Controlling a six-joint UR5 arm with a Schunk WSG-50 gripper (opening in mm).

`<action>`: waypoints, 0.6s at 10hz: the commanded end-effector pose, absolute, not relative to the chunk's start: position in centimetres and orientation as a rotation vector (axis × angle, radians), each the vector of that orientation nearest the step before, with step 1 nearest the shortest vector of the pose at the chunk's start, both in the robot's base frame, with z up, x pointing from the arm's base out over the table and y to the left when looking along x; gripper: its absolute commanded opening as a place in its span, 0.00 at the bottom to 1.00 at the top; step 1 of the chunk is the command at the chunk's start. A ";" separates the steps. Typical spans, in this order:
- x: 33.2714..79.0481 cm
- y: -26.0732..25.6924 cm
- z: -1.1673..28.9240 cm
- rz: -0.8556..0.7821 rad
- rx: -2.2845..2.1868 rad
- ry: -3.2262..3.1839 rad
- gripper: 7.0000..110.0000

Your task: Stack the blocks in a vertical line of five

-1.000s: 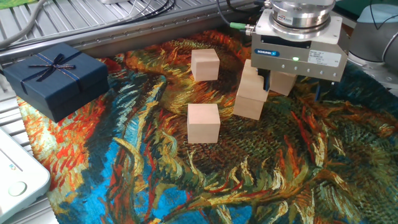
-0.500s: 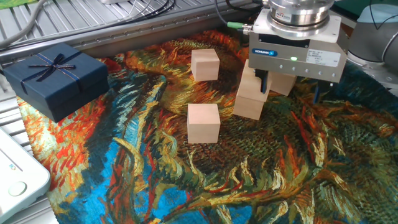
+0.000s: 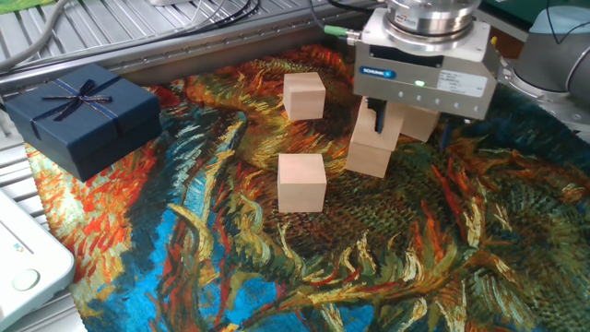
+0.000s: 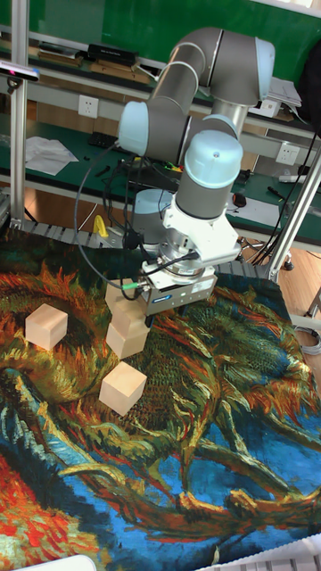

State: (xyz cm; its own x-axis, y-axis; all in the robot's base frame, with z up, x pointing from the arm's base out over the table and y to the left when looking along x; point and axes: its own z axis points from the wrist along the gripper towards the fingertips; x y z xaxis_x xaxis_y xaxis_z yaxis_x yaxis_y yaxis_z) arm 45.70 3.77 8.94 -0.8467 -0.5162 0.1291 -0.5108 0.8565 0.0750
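Note:
Several pale wooden blocks lie on the painted cloth. One block (image 3: 304,95) sits at the back and another block (image 3: 302,182) stands alone in front. To their right is a tilted lower block (image 3: 368,159) with an upper block (image 3: 367,129) resting on it. A further block (image 3: 421,124) lies just behind these. The gripper hangs low beside this cluster and is open, its dark fingers (image 3: 378,116) both to one side of the blocks. In the tall fixed view the gripper (image 4: 159,308) sits right beside the small stack (image 4: 127,339).
A dark navy gift box (image 3: 81,112) with a bow stands at the left edge of the cloth. A white device (image 3: 23,263) lies at the near left corner. Metal rails and cables run along the back.
The gripper has shifted left by a small step, bringing its left finger in front of the upper block. No block has visibly moved.

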 end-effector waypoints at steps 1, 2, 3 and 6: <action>46.4 2.3 9.1 -0.025 0.813 -2.900 0.57; 46.7 2.1 9.2 -0.024 0.818 -2.902 0.57; 46.8 1.8 9.3 -0.022 0.820 -2.902 0.57; 47.2 1.3 9.0 -0.015 0.825 -2.911 0.57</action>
